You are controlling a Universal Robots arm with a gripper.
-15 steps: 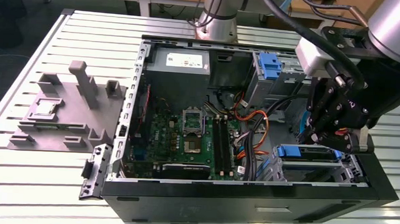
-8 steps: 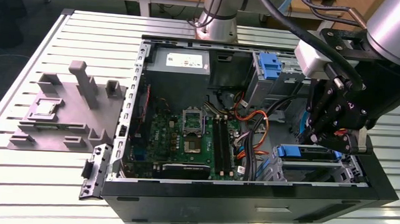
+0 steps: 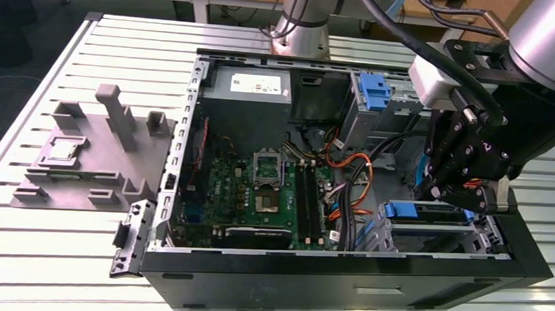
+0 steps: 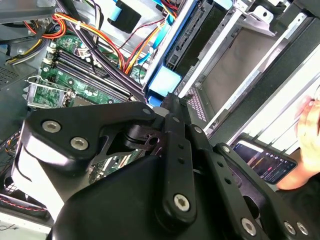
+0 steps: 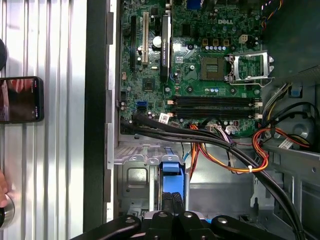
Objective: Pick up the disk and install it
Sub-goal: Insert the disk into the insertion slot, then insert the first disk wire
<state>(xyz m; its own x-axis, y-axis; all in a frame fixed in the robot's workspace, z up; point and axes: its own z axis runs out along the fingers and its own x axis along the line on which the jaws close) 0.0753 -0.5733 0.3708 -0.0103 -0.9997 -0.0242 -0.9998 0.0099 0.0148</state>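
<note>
1. The open computer case [image 3: 347, 271] lies on its side on a slatted metal table [image 3: 85, 259], and the gripper [image 3: 468, 195] hangs over the case's drive-bay corner, at the exterior view's right.
2. The disk [image 3: 427, 212] sits in the metal drive cage [image 3: 424, 236] of the case, just beneath the gripper's black linkage; its blue carrier edge shows at the cage top.
3. In the first wrist view the blue carrier [image 5: 171, 177] stands upright in the cage slot, right in front of the gripper [image 5: 172, 200], whose fingers are shut together above the blue edge.
4. In the second wrist view the blue tab [image 4: 164, 82] lies just past the gripper's tip, beside the case's grey cage wall.
5. The pads do not clamp the carrier; they are shut with nothing between them.
6. The drive's silver body and label are hidden inside the cage.
7. The motherboard [image 3: 257, 190] lies in the case middle, orange cables [image 5: 225, 160] between it and the cage.
8. A phone [image 5: 20, 99] lies on the table outside the case wall.
</note>
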